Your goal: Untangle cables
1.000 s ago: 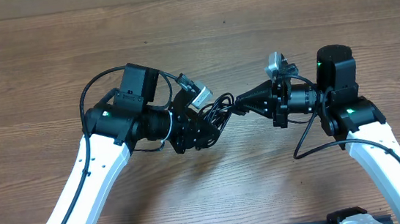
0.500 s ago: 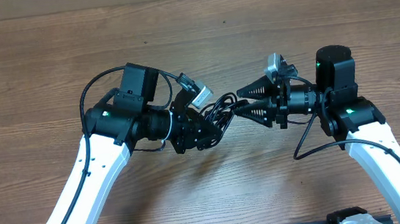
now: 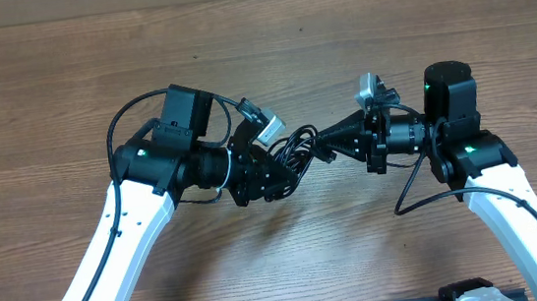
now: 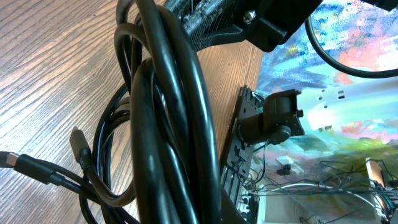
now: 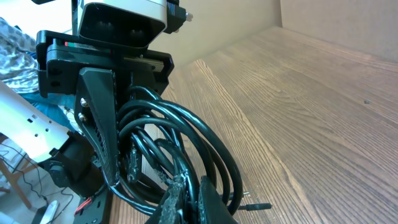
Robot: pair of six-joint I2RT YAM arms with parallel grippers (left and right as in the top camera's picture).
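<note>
Your left gripper (image 3: 272, 168) sits near the middle of the table (image 3: 63, 71), reaching toward the right, and it is clamped on the cables (image 3: 295, 148). These form a bunched coil of thin black loops that spills out past its fingertips. Your right gripper (image 3: 319, 146) points straight back at it from the other side. Its two fingers are pressed together on a strand at the right edge of that same coil, so both claws are gripping the one bundle and their tips are just beside each other. In the right wrist view you see the right fingers (image 5: 208, 202) pinched to a point at the bottom of the picture, with a black strand running up from between them into the loops. The loops curve round and pass into the left claw, whose ribbed black finger (image 5: 99, 118) stands upright just left of them. Beyond the coil a small plug (image 5: 256, 205) hangs above the wood, close to both claws. In the left wrist view the loops fill the foreground and hang down toward the wood from a textured finger at the top edge. A second connector (image 4: 77, 142) dangles among the lower strands, and you cannot tell from here whether it touches the table.
</note>
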